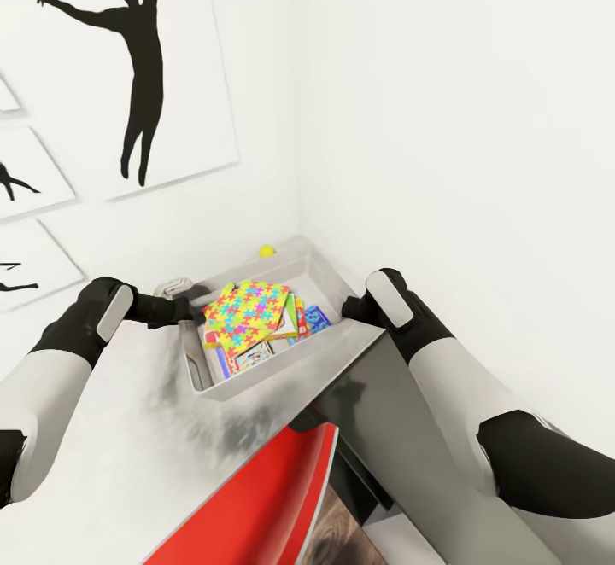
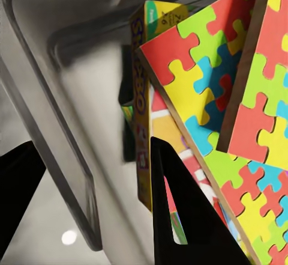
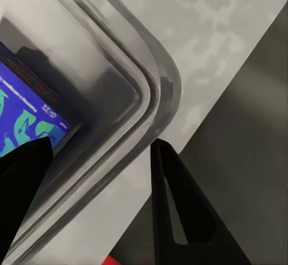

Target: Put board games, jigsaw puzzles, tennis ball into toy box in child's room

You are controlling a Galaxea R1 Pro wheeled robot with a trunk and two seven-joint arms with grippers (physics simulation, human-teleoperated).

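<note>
The toy box (image 1: 256,381), a light grey bin, stands on the table (image 1: 120,454) in the room's corner. Two jigsaw puzzles (image 1: 248,309) lie tilted on top inside it, over board games: a blue one (image 1: 317,318) and a "SKIP BO" box (image 2: 142,127) on edge. The tennis ball (image 1: 267,250) rests on the table behind the bin. My left gripper (image 1: 195,312) is open astride the bin's left rim (image 2: 60,151). My right gripper (image 1: 352,309) is open over the bin's right rim (image 3: 138,97), near the blue game (image 3: 27,121).
White walls close in behind and to the right of the table, the left one hung with black dancer posters (image 1: 137,61). A red object (image 1: 256,497) sits below the table's near edge. Bare tabletop lies on the left.
</note>
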